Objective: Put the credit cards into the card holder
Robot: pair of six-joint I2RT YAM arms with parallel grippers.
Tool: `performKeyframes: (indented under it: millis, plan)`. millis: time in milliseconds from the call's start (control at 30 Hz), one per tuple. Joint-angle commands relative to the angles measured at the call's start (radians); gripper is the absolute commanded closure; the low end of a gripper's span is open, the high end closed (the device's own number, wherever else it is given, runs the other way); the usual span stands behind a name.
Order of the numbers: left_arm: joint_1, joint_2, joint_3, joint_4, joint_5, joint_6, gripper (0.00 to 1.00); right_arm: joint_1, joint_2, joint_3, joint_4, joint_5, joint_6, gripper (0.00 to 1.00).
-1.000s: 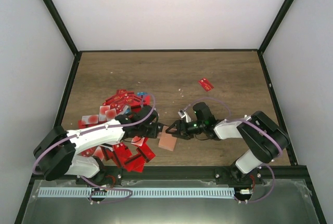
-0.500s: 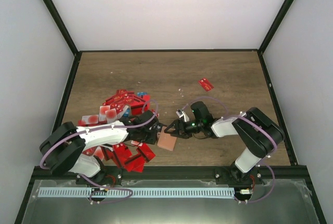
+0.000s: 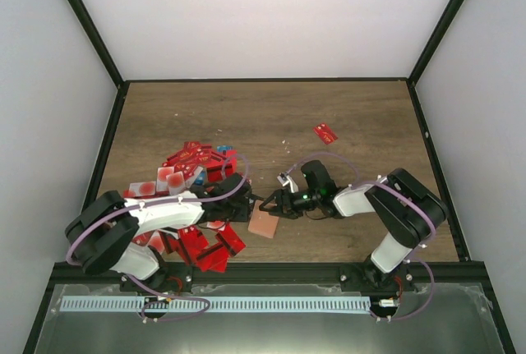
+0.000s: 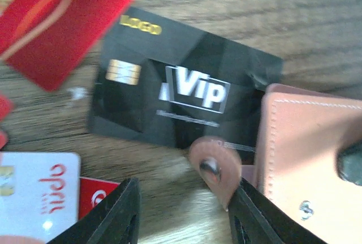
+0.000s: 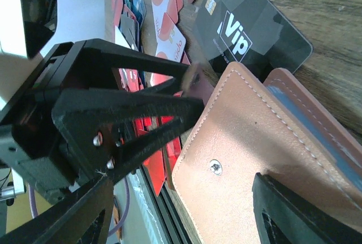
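The salmon-tan card holder [image 3: 263,224] lies on the table between both grippers, its blue inside [image 5: 317,131] showing at one edge. A black VIP credit card [image 4: 186,88] lies flat with one end tucked under the holder. The left gripper [image 4: 184,215] is open, and the holder's round snap tab [image 4: 215,167] stands between its fingers, against the right one. The right gripper [image 5: 178,210] is open over the card holder [image 5: 243,142], one fingertip [image 4: 352,163] resting on its top face. Red credit cards [image 3: 193,165] are heaped to the left.
More red cards [image 3: 209,243] lie by the near edge under the left arm. One red card [image 3: 325,133] lies alone further back on the right. The two grippers [image 3: 260,204] nearly touch tip to tip. Black frame rails border the table.
The left arm's elbow has dropped and its gripper has come down. The right gripper has shifted slightly left. The holder has stayed in place.
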Motion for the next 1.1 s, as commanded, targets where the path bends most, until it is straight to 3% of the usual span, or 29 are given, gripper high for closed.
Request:
performKeyframes:
  millis: [0,367,533,733,1067]
  plan:
    - [0.017,-0.068,-0.031,-0.038,-0.136,-0.115,0.56,0.011,0.038,-0.018,-0.042,0.039,-0.029,0.31]
    - [0.031,-0.277,-0.055,-0.083,-0.147,-0.077,0.53,0.012,0.040,0.011,-0.064,0.040,-0.031,0.31]
    - [0.066,-0.254,-0.066,-0.101,-0.161,-0.066,0.54,0.016,0.000,0.028,-0.078,0.026,-0.029,0.31]
    - [0.092,-0.214,-0.076,-0.004,-0.044,0.000,0.58,0.048,-0.032,0.038,-0.037,-0.042,0.019,0.31]
    - [0.093,-0.131,-0.063,0.058,0.035,0.032,0.61,0.068,0.042,0.052,0.020,-0.045,0.034,0.33]
